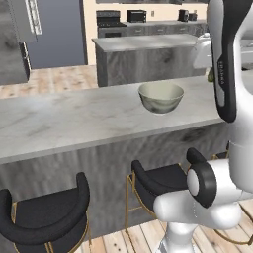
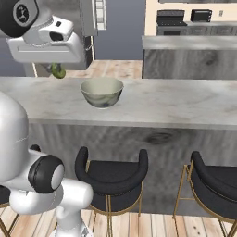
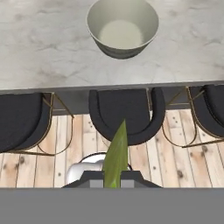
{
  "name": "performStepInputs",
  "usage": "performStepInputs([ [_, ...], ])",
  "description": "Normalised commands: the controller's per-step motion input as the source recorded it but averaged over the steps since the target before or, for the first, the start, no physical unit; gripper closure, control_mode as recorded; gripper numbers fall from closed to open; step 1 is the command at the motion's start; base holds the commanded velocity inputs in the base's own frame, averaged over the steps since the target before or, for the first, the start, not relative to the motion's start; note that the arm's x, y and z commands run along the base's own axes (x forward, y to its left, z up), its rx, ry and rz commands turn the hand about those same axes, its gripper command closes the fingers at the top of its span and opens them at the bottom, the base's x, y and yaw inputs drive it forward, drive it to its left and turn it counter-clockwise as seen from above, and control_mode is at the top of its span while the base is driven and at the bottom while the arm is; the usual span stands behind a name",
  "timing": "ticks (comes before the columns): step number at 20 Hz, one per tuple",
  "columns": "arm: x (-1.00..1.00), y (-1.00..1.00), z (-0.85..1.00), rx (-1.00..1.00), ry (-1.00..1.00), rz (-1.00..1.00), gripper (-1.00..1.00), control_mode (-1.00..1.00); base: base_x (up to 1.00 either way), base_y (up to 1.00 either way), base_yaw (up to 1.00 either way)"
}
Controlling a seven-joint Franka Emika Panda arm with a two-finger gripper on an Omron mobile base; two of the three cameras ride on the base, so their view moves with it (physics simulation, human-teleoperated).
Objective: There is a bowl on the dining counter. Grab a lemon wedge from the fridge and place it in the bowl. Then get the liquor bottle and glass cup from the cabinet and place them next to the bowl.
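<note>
Evidently the fingers pinch the lemon wedge short of the worktop's near edge, bowl open ahead to receive it.

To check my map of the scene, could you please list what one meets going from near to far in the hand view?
Lemon wedge in the hand → black stool → dining counter edge → bowl.

Pale wood plank floor. Black round-backed stools on gold legs stand at 6 o'clock — a grey island at 12, dark appliances behind it.
</note>
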Motion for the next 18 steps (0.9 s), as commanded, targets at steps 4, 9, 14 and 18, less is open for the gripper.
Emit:
performStepInputs([
  [4,0.43,0.0,-0.33,0.0,0.11,0.0,1.0,-1.0,0.0,0.0,0.0],
  [9,0.61,0.0,-0.34,0.0,0.06,0.0,1.0,-1.0,0.0,0.0,0.0],
  [14,0.63,0.0,-0.34,0.0,0.03,0.0,1.0,-1.0,0.0,0.0,0.0],
  [18,0.58,0.0,-0.34,0.0,0.01,0.0,1.0,-1.0,0.0,0.0,0.0],
])
